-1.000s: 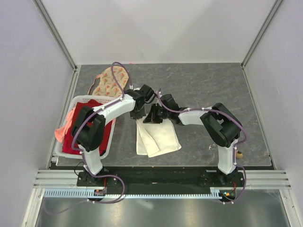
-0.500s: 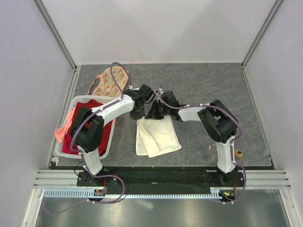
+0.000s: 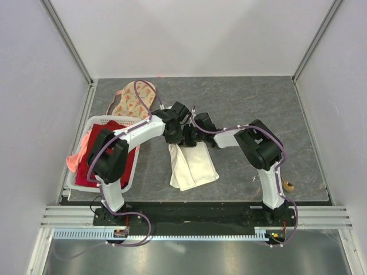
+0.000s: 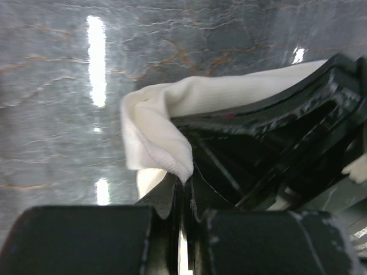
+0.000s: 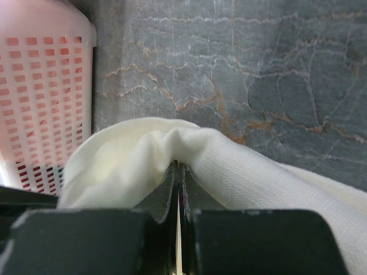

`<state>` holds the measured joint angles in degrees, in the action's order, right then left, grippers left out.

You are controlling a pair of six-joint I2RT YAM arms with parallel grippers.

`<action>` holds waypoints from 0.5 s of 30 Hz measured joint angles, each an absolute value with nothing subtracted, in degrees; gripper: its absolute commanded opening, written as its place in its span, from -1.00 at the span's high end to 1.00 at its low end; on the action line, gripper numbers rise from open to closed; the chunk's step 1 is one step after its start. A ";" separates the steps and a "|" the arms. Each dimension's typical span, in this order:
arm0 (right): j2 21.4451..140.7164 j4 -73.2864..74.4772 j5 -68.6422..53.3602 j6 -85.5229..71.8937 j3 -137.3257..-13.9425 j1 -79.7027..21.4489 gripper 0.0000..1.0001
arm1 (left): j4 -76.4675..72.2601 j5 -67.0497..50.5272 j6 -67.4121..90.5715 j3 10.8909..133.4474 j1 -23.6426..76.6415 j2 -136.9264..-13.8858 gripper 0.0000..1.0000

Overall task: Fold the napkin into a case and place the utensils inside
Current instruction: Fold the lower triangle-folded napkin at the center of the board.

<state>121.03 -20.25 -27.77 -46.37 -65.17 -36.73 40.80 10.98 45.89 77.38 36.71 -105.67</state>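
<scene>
The cream-white napkin (image 3: 192,166) lies folded on the dark table, near the middle, as a layered shape with its far edge lifted. My left gripper (image 3: 175,137) is shut on a corner of the napkin (image 4: 157,143) at that far edge. My right gripper (image 3: 190,138) is right beside it, shut on a fold of the napkin (image 5: 189,154). The right gripper's black body fills the right of the left wrist view. One small gold-coloured piece (image 3: 290,185) lies at the table's near right edge by the right arm's base. A silvery utensil shows just left of the gold-coloured piece.
A white plastic basket (image 3: 97,123) holding a red cloth (image 3: 106,152) stands at the left; it also shows in the right wrist view (image 5: 40,91). A peach floral cloth (image 3: 133,102) lies behind it. Metal frame posts and white walls bound the table.
Both grippers have moved closer together over the napkin's far edge. The napkin's left layer has been drawn rightward, so the cloth is narrower and more bunched than before.
</scene>
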 measured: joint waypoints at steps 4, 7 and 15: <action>120.33 -20.45 -28.53 -47.24 -63.79 -36.42 0.84 | 38.61 10.31 49.19 77.03 36.73 -106.67 0.96; 117.86 -17.87 -28.05 -46.59 -61.98 -36.05 0.72 | 38.04 10.33 50.57 77.01 36.73 -107.33 0.96; 109.34 -7.16 -25.08 -40.77 -60.73 -34.24 0.38 | 36.71 10.07 51.62 76.97 36.73 -109.21 0.96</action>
<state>109.34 -7.16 -25.08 -40.77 -60.73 -34.24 36.71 10.07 51.62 76.97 36.73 -109.21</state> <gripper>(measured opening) 0.240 0.043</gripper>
